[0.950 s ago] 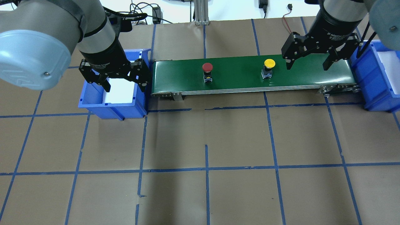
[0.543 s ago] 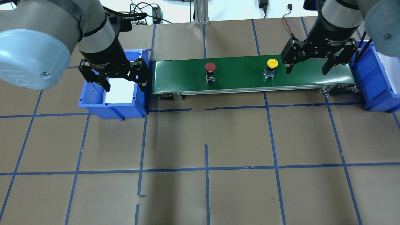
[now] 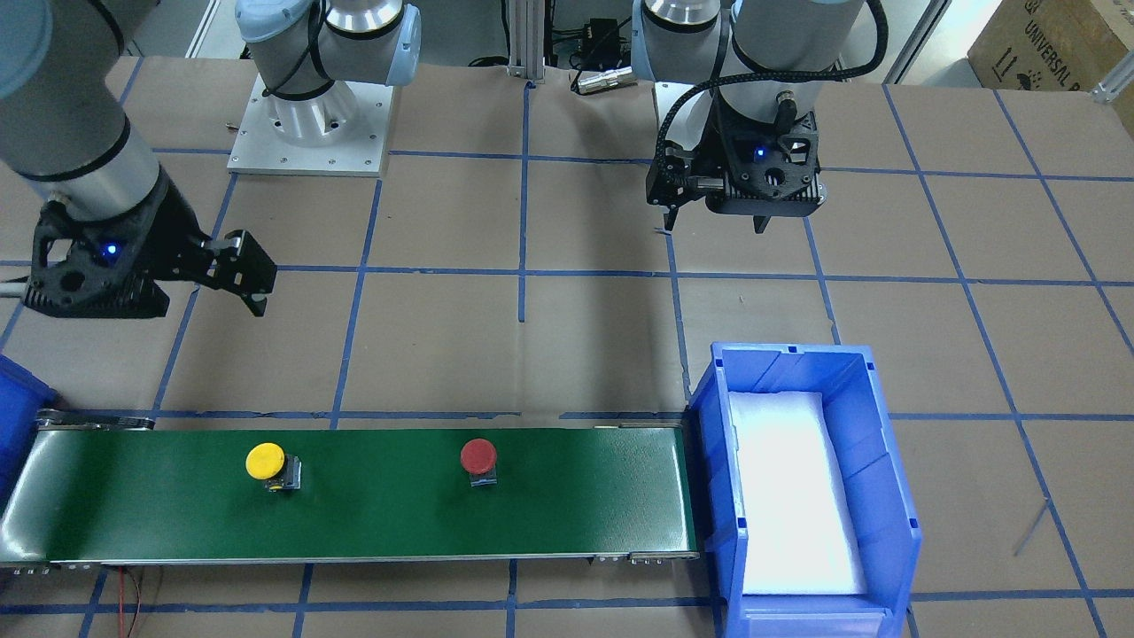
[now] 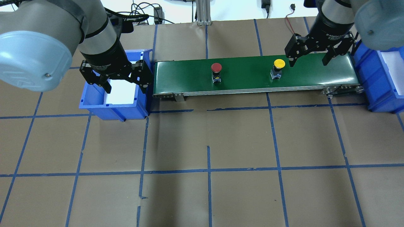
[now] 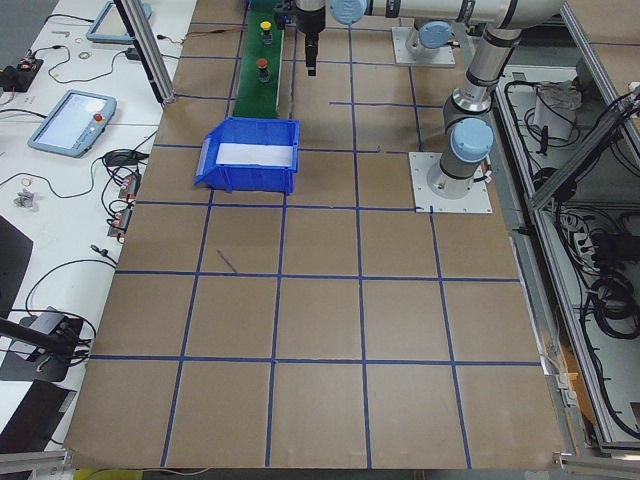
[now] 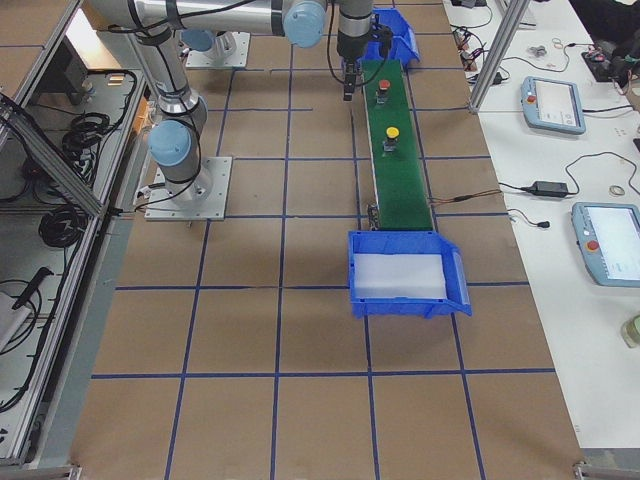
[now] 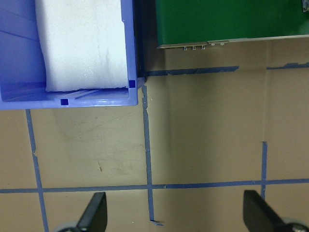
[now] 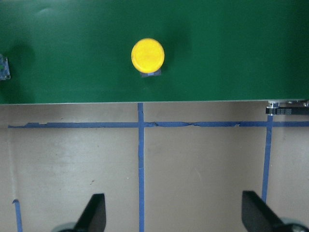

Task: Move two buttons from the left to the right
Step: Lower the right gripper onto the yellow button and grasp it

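Observation:
Two buttons stand upright on the green conveyor belt point(image 4: 246, 78): the red button point(image 4: 216, 67) near the middle and the yellow button point(image 4: 279, 64) further right. Both also show in the front view, the yellow button point(image 3: 265, 461) and the red button point(image 3: 478, 456). My right gripper point(image 4: 308, 62) hangs open above the table in front of the belt's right part, just right of the yellow button and apart from it. In the right wrist view the yellow button point(image 8: 147, 54) lies ahead of the spread fingers. Over the table by the left blue bin point(image 4: 113, 107) my left gripper point(image 4: 125, 86) is open and holds nothing.
The left blue bin has a white foam liner point(image 4: 121, 91). A second blue bin point(image 4: 375, 82) stands at the belt's right end. Brown paper with blue tape lines covers the table point(image 4: 208, 142). Cables and a metal post point(image 4: 202, 12) are behind the belt.
Both buttons have travelled to the right on the belt. My right gripper has drawn back a little, away from the camera, still open. The left arm has stayed still.

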Motion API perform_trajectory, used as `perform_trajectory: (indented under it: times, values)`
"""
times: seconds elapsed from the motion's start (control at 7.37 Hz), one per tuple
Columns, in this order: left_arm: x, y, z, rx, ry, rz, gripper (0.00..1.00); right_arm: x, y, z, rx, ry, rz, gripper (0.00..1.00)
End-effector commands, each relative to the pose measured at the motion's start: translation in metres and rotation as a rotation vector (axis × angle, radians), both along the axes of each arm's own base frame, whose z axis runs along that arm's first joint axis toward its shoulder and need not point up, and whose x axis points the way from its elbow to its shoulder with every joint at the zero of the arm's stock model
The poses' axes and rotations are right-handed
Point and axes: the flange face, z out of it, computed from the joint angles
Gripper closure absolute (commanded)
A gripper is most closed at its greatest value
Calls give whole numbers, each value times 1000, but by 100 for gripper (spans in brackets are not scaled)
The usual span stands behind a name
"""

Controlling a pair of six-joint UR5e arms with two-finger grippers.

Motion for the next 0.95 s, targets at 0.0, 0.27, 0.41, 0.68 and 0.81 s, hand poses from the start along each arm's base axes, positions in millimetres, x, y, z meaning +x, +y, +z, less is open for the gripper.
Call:
perform_trajectory:
  times: [0.0, 0.27, 0.41, 0.68, 0.81]
  values:
    - [0, 0, -1, 3, -1, 0, 0, -14, -49, -57, -21, 3, 24, 0]
    - [0, 1, -2, 3, -1, 0, 0, -32, -81, -101, -38, 10, 37, 0]
    - [0, 0, -3, 6, -2, 0, 0, -34, -92, -118, -47, 10, 36, 0]
    - [0, 1, -3, 7, -3, 0, 0, -33, -95, -127, -41, 1, 33, 0]
    - [0, 1, -3, 7, -3, 0, 0, -33, -95, -122, -48, 3, 35, 0]
